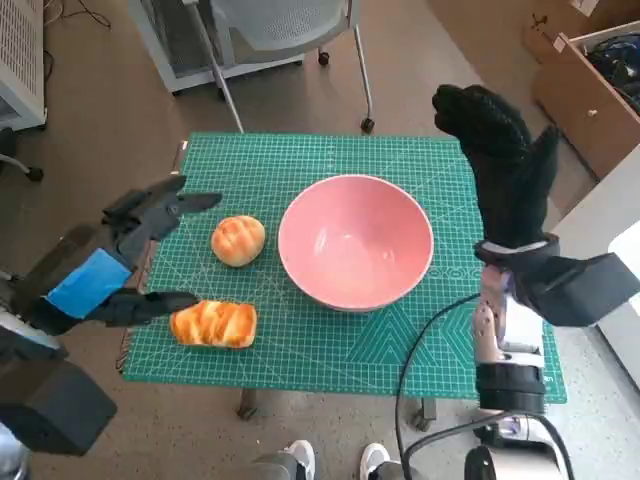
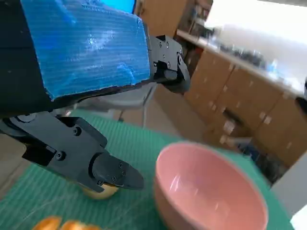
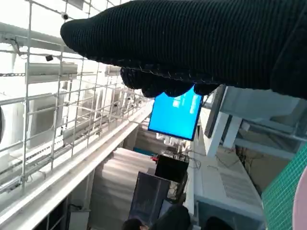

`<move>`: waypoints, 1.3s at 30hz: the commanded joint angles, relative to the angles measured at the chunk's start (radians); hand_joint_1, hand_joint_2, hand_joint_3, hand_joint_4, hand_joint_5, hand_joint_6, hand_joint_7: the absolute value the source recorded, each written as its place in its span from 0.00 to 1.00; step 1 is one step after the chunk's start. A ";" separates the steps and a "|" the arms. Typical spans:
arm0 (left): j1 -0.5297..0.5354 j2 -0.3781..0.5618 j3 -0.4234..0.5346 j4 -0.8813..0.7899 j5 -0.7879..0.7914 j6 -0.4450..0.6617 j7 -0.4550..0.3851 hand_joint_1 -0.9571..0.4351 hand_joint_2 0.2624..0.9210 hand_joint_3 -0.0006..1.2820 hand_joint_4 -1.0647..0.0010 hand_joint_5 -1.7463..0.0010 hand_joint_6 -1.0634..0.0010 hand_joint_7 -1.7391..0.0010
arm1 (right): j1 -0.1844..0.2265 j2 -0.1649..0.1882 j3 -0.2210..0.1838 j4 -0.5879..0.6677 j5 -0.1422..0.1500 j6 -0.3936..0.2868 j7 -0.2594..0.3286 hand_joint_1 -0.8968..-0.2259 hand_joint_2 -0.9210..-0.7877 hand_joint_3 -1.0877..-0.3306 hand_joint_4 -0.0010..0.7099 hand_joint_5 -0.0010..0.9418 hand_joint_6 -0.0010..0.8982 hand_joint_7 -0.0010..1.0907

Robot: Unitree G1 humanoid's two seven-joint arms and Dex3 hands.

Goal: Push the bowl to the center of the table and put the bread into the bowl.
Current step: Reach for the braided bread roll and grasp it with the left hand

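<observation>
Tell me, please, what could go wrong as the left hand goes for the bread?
1. The left hand hangs open to the left of the round bun and the long loaf; it might nudge one away.
2. The loaf lies near the mat's front edge and could slide off.
3. A careless drop might shift the bowl.

Pink round bowl: stands on the green cutting mat covering the small table, about mid-table. Round bread roll: on the mat just left of the bowl, apart from it; long striped bread loaf: left of the bowl and nearer the robot than the roll. Left hand: over the mat's left edge, left of both breads; right hand: over the mat's right edge, right of the bowl.
</observation>
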 commanded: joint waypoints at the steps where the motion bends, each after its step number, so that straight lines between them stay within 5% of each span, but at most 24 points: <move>1: 0.049 0.027 0.006 -0.028 -0.004 -0.003 -0.041 0.51 0.77 0.00 0.76 1.00 0.67 0.86 | -0.005 0.011 -0.001 0.031 0.014 0.015 0.006 0.53 0.00 0.64 0.47 0.01 0.19 0.40; 17: 0.117 0.050 -0.085 0.034 0.056 0.007 -0.100 0.55 0.73 0.00 0.76 1.00 0.63 0.93 | -0.032 0.016 -0.001 0.069 0.041 0.010 0.031 0.53 0.00 0.65 0.47 0.01 0.20 0.39; 39: -0.005 0.026 -0.373 0.252 0.318 0.131 -0.086 0.55 0.79 0.01 0.79 1.00 0.64 0.98 | -0.029 0.021 -0.011 0.074 0.065 0.015 0.055 0.52 0.00 0.67 0.47 0.00 0.21 0.38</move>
